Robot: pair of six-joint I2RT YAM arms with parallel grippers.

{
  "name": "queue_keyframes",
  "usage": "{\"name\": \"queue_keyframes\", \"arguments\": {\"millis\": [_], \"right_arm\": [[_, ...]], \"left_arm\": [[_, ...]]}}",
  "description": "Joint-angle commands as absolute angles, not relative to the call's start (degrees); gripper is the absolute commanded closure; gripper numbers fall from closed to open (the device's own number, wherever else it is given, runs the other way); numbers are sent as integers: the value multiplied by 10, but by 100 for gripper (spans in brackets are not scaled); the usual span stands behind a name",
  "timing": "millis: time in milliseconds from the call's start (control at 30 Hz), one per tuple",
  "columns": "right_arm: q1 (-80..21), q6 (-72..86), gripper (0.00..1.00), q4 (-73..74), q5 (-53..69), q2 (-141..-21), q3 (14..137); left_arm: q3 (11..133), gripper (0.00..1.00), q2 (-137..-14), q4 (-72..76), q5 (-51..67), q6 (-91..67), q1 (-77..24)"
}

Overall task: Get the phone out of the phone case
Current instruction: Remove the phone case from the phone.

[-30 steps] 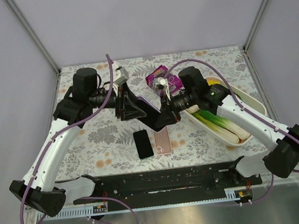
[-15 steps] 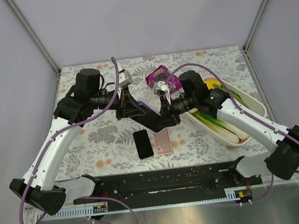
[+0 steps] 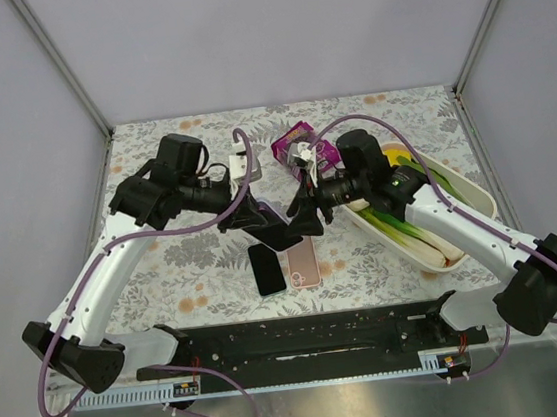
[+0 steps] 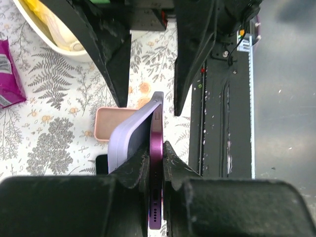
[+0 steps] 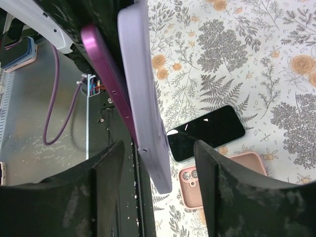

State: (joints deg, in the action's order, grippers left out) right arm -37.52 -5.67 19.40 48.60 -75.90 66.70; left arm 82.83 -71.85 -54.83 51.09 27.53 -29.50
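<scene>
The purple phone [image 4: 155, 148] is clamped across its thin body by the fingers [image 4: 132, 170] of the left gripper [image 4: 155, 155], which are closed hard on it near the port end. In this way the handset is kept fixed while the cover is worked off. The lavender case [image 4: 129, 136] is peeled away along one side and stands open like a wedge. It is joined to the phone only towards the end nearest the right gripper [image 5: 158, 148].

That gripper is spread, with its fingers [image 5: 101, 197] set on either side of the case's end but not pressed on it, so nothing is grasped by it. A fresh bite on the case is judged to be needed before it can be drawn clear.

Phone and case are held in the air between the two arms, above the middle of the table [image 3: 184, 264]. Directly beneath, a black phone [image 3: 266, 267] and a pink case [image 3: 303, 262] are laid side by side and would be struck if the cover were dropped. A purple packet [image 3: 294, 138] is seen at the far side. A white tray [image 3: 478, 194] of leeks [image 3: 412, 228] is placed close under the right arm, where its sweep is limited.
</scene>
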Motion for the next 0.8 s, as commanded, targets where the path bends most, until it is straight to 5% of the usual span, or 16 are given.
{"name": "queue_keyframes", "arguments": {"millis": [0, 767], "right_arm": [[-372, -40, 32, 162, 469, -739, 677], [-389, 40, 38, 115, 471, -779, 714]], "left_arm": [[831, 100, -715, -556, 501, 352, -295], [801, 100, -706, -533, 457, 363, -346]]}}
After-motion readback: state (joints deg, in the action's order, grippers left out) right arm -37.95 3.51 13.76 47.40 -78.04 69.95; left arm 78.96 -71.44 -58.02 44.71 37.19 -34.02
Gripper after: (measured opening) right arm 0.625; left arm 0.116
